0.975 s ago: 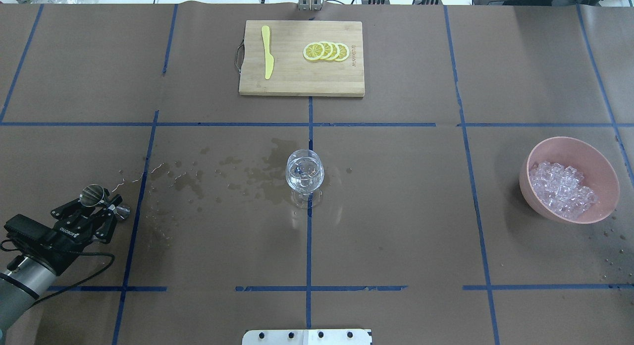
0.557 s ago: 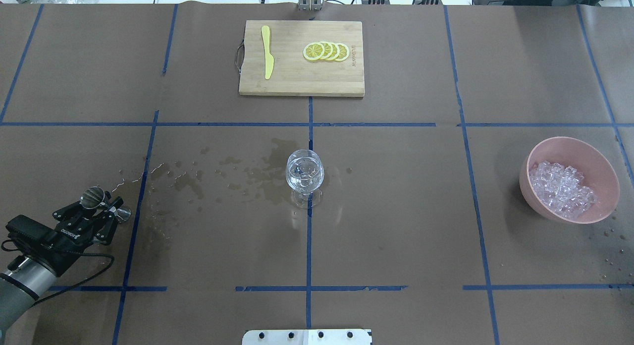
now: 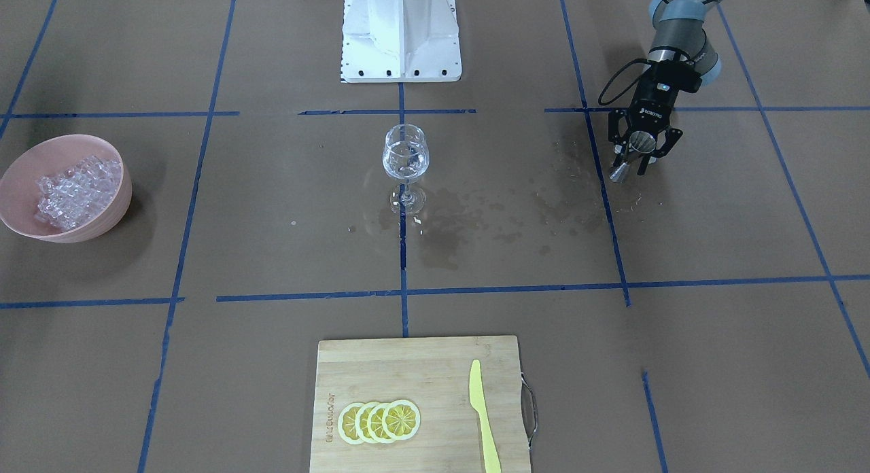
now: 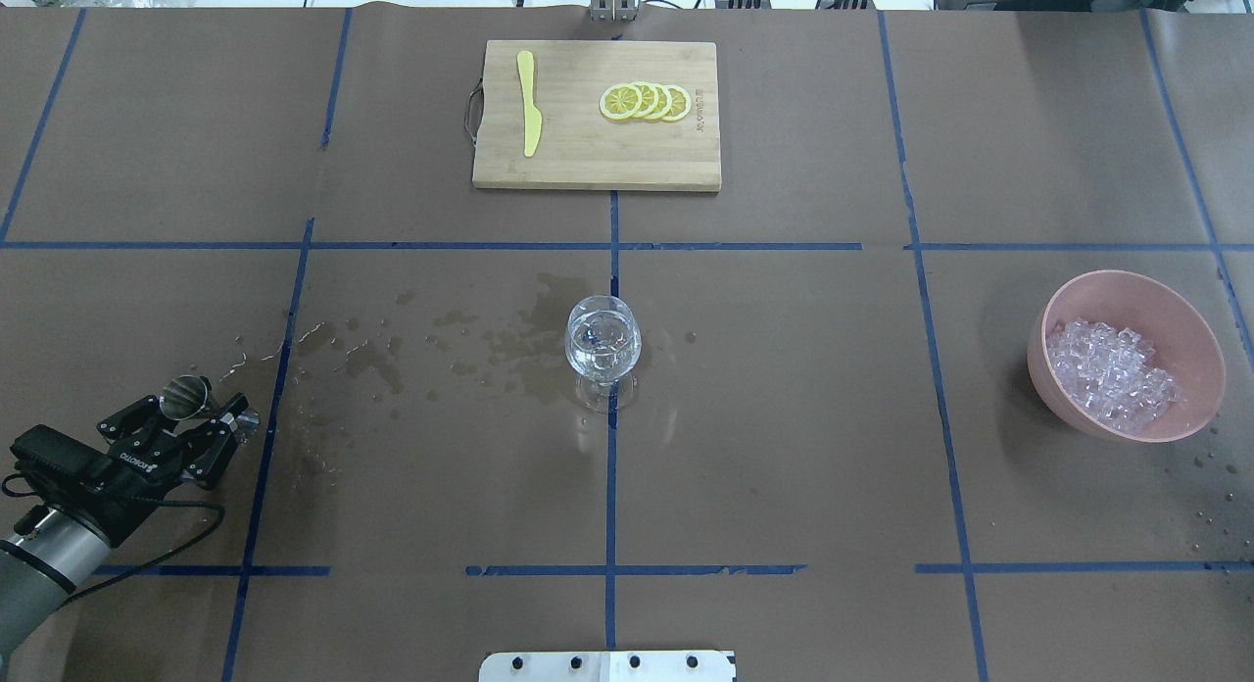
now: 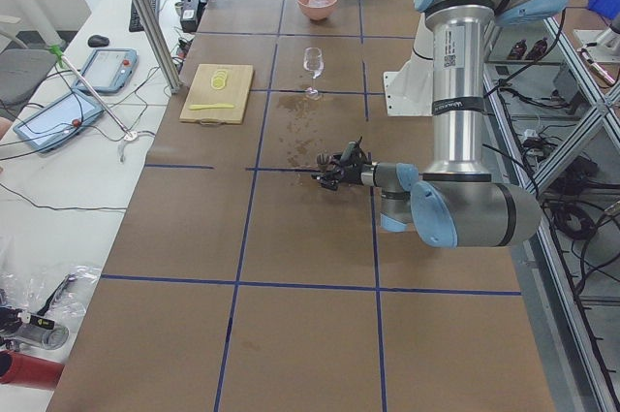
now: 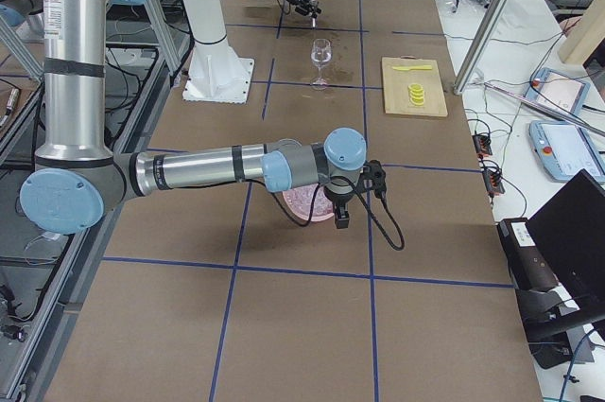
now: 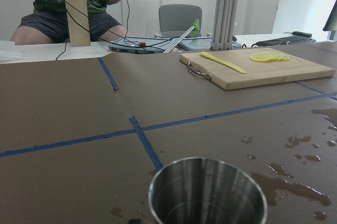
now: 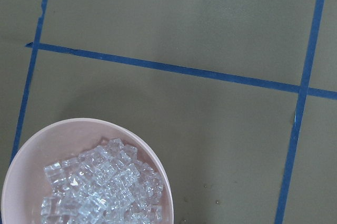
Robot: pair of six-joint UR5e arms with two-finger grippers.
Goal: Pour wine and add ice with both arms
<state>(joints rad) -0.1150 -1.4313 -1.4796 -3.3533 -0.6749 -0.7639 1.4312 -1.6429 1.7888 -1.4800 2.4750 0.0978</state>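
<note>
Ice (image 4: 1112,376) lies heaped in your pink bowl (image 4: 1190,339) at the near right. The right side view shows the right gripper (image 6: 341,205) by that bowl, and you cannot tell how its jaws stand. At the near left, your left gripper (image 4: 201,408), low over the table (image 4: 784,417), is opening to let go of an upright steel jigger. Wet spots (image 4: 372,359) run from there to the glass (image 4: 603,344), upright at the middle. Farthest is the board (image 4: 588,153), with a yellow knife (image 4: 529,104) and lemon slices (image 4: 647,102).
</note>
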